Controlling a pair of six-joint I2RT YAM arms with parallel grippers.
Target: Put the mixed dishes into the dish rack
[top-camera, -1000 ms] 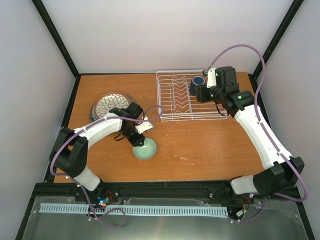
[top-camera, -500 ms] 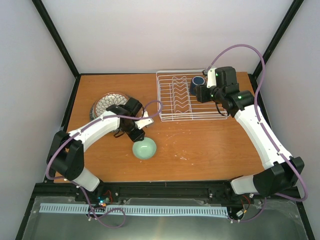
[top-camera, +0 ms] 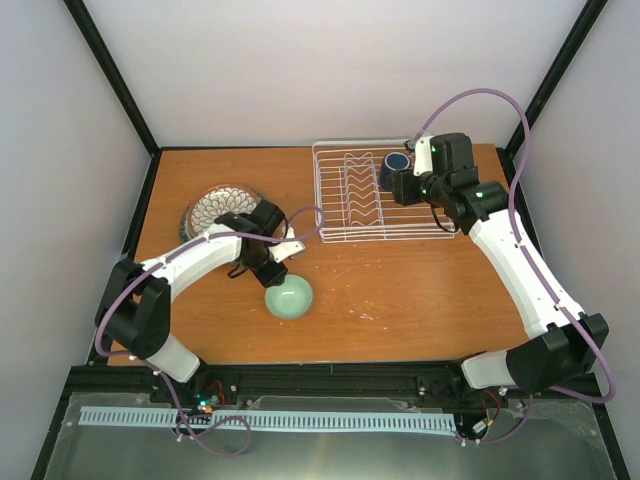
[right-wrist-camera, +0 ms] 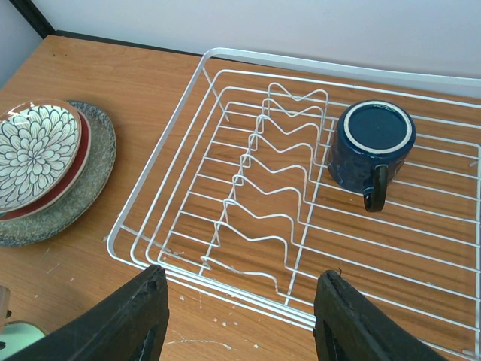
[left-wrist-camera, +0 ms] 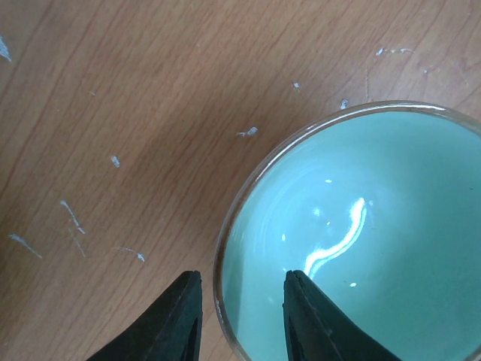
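**Left jaws now set astride bowl rim**

Stack of round plates [top-camera: 215,210], upper left: untouched. Left jaws have shifted onto the small pale green ceramic bowl [left-wrist-camera: 361,241]. They stand apart, straddling its rim. The bowl is empty and on the table [top-camera: 420,290]; a rim grasp looks imminent. White wire dish rack [right-wrist-camera: 225,56]: only the inverted dark blue mug [right-wrist-camera: 370,143]. Right jaws apart, empty, unmoved.

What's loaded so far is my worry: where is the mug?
In the right wrist view the mug sits inside the rack, just right of the dividers near its far edge, ahead of the right gripper.
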